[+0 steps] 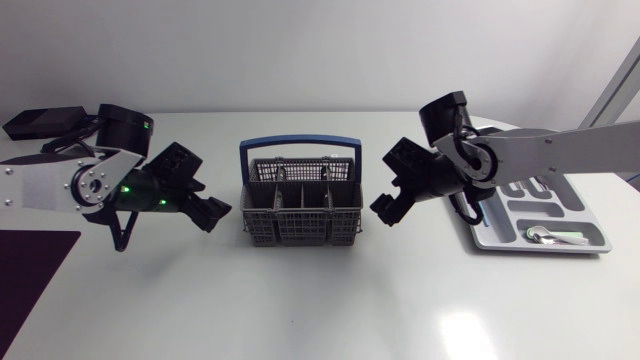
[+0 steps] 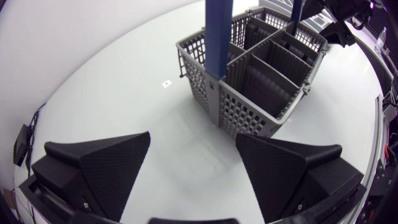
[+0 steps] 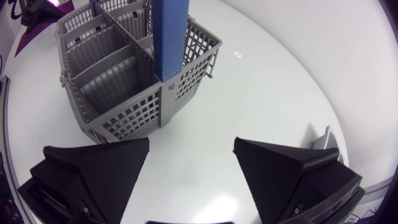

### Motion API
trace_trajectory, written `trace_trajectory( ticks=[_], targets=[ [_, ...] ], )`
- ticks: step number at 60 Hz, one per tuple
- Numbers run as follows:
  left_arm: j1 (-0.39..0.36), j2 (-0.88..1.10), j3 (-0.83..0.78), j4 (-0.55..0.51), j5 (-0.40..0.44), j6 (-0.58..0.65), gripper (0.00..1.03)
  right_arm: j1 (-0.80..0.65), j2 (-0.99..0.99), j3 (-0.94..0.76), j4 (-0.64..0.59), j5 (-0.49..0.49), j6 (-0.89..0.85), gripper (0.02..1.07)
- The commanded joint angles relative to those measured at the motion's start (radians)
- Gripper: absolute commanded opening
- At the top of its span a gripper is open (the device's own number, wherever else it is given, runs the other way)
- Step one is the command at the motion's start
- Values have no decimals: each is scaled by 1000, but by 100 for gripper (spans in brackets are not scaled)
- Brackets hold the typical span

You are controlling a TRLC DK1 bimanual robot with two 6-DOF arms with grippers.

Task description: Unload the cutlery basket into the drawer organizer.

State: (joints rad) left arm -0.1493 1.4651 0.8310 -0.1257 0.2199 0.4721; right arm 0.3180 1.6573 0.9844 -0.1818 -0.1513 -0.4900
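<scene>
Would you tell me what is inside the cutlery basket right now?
The compartments of the cutlery basket that show in the wrist views hold no cutlery. Its blue handle and dividers cover parts of the farther ones, so those floors are unseen.

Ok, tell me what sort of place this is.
Probably a robotics test bench staged for a kitchen chore, not a real kitchen: a white table carries a grey cutlery basket and a drawer organizer, with the left gripper and right gripper open either side of the basket.
</scene>
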Motion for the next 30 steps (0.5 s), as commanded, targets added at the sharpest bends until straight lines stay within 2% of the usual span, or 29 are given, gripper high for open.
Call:
trace_trajectory(
  ticks=[1, 6, 13, 30],
  targets=[
    [34, -57, -27, -22, 30, -4, 98, -11, -62, -49, 13, 12, 5, 102],
    [88, -109, -35, -26, 91, -23, 98, -19, -120, -81, 13, 16, 4, 102],
    [146, -198, -56, -17, 93, -35, 98, -25, -203, -121, 13, 47, -5, 102],
    [195, -304, -87, -75, 96, -64, 98, -74, -401, -190, 5, 88, 13, 102]
  ],
)
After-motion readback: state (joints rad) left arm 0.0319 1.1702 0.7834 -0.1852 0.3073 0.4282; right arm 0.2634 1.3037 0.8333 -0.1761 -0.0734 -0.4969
